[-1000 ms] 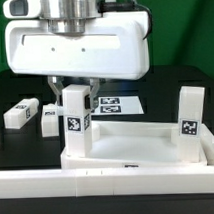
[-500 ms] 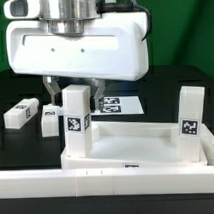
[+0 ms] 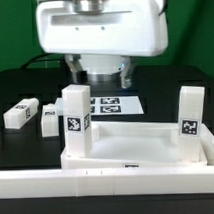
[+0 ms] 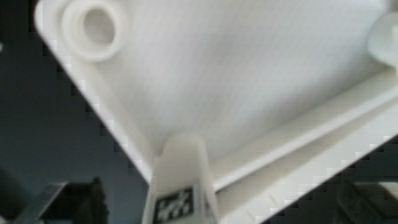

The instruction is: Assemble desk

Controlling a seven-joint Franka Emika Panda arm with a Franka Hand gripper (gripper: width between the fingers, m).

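White slab [image 3: 131, 144]: upright leg [image 3: 76, 121] standing on it; claw [image 3: 100, 77] above, apart.

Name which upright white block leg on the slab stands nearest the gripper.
The white block leg at the exterior view's left of the white rimmed plastic slab, just below the gripper; the other upright leg is at that view's right.

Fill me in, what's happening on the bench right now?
The Panda arm is partway through the desk. The desk slab lies on the table with two legs standing upright on it: the left leg and the right leg, as the exterior view shows them. A loose leg and a second loose leg lie on the table at that view's left. The gripper hovers above the slab near the left leg, apparently open and holding nothing.
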